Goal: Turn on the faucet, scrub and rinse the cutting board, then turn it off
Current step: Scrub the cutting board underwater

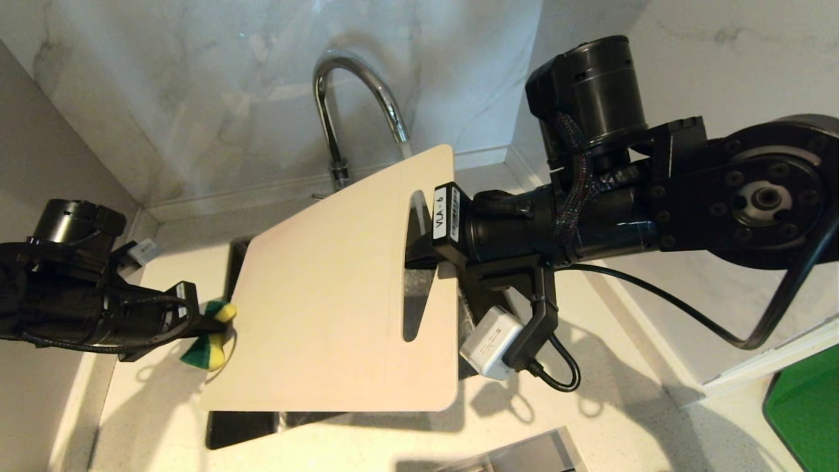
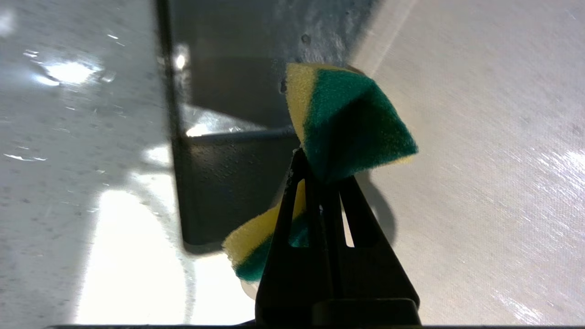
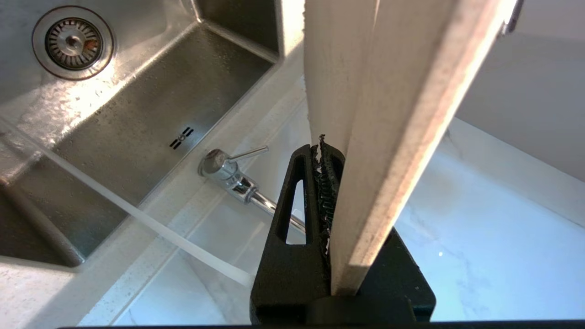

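Water runs in a thin stream from the faucet [image 1: 357, 98], which stands at the sink's back edge, and falls into the steel sink [image 3: 137, 119]. The cutting board [image 1: 328, 288] hangs tilted over the sink, covering most of it, its slot handle toward the robot's right. The right gripper [image 1: 419, 242] is clamped on the board's short edge by that slot; in the right wrist view the board's edge sits pinched between the black fingers [image 3: 292, 219]. The left gripper [image 1: 213, 321], over the counter at the sink's left edge, is squeezed tight on a green-and-yellow sponge [image 2: 347, 123], pinching it at the middle. The sponge sits just beside the board's left edge; whether they touch cannot be told.
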